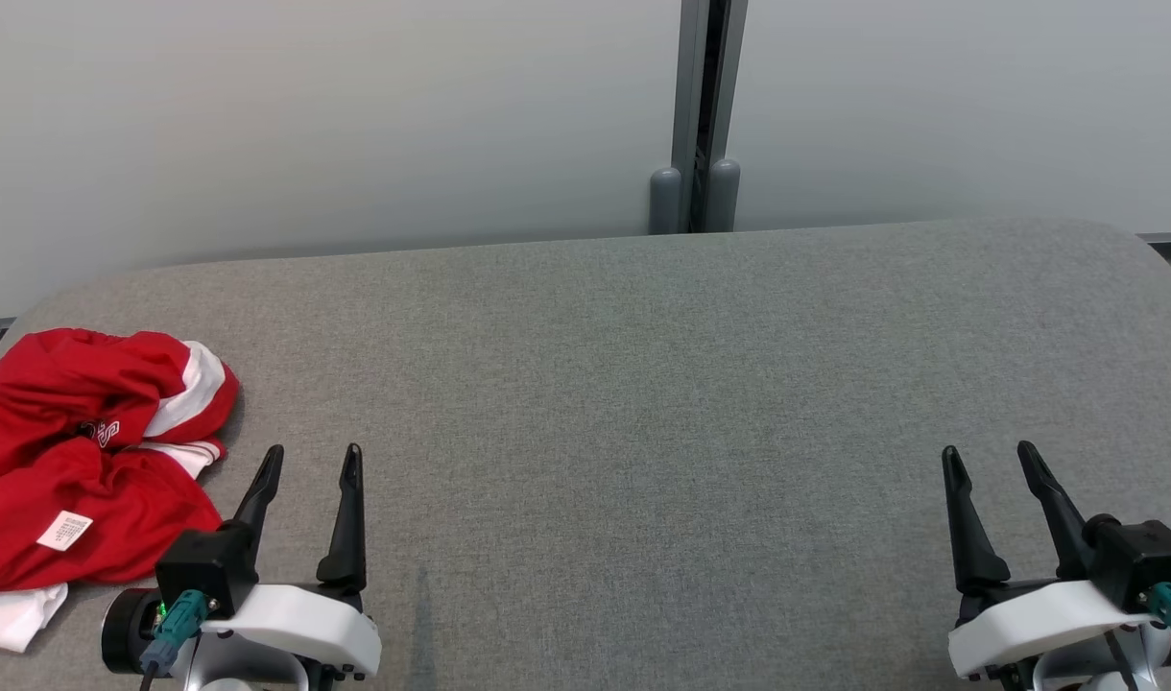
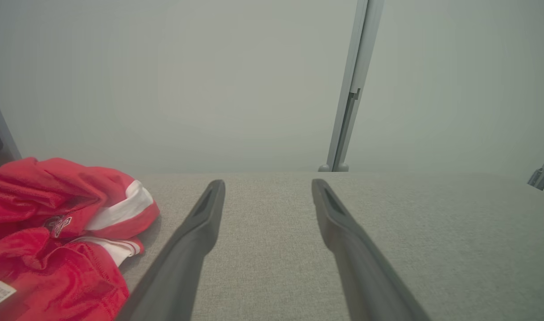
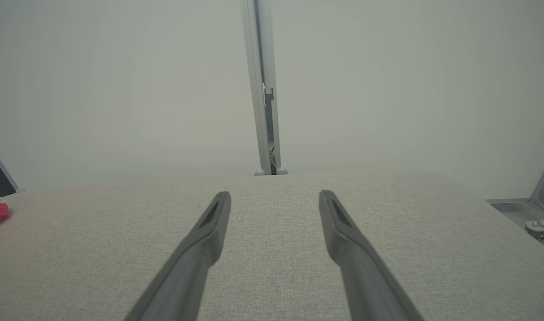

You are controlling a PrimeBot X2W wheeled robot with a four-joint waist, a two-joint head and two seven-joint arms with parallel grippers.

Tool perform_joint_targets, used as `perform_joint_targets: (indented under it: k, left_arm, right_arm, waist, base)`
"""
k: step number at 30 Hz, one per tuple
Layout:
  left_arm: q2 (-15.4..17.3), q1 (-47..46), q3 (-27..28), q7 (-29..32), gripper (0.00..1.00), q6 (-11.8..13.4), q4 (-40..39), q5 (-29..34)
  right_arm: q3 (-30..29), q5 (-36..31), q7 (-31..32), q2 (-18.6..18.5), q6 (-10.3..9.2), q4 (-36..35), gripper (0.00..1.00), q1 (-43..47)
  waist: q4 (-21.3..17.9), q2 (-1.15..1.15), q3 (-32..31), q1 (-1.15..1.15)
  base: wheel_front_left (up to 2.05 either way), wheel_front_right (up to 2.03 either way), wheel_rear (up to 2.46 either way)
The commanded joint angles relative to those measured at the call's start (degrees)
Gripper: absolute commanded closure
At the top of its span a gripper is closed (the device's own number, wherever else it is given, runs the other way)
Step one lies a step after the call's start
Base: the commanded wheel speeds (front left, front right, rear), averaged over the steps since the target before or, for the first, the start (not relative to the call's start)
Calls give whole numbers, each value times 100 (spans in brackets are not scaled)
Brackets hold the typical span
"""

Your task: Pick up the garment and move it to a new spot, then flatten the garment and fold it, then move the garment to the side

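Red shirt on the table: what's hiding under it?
The red shirt lies crumpled on the grey fabric tabletop. Some white cloth peeks out beneath its near edge. Anything else under the heap is covered.

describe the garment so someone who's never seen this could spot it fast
On the grey fabric-covered table, look at its left edge, beside the left claw. The garment is a crumpled red heap with white bands and a white label, against plain grey.

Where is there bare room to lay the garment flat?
Free: the grey fabric tabletop between the left hand and right hand, back to the pale wall. Crowded: the left edge, where the crumpled red-and-white garment lies beside the left hand.
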Motion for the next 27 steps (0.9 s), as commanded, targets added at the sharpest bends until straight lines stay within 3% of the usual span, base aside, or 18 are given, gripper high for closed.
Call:
perform_joint_targets:
  k: [1,18,27]
  left_arm:
    - [6,-152,32,26,0,33,9,124]
    - [-2,-263,119,186,0,207,166,471]
    - [-4,-179,102,246,0,236,149,333]
  right_arm:
    - [0,-45,-72,-10,11,19,0,-87]
    - [139,-398,-389,18,11,246,0,-201]
    - [20,-222,-376,38,11,263,0,-200]
  waist:
    - [1,0,1,0]
    - [7,0,10,0]
    - [14,0,15,0]
  base:
    - [0,0,0]
    - [0,0,0]
    - [0,0,0]
